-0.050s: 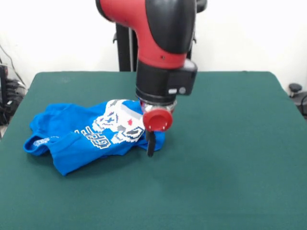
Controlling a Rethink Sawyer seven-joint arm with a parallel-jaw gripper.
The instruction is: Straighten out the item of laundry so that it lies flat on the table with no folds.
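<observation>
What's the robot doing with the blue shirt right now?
Gripper down at the right edge of the crumpled bright blue printed T-shirt, fingers unclear. Shirt bunched, not flat. Dark green felt table: nothing blocking.

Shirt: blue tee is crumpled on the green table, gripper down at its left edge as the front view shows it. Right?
Not quite. In the front view the gripper is down at the right edge of the blue tee, not the left. The tee is crumpled on the green table.

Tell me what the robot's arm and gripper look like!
The arm is thick and rounded, glossy red on the outside with black joints. Below the red part sits a black, boxy wrist section with small round buttons on its side. Under that is a round red cap, and a thin black gripper pokes down from it.
</observation>
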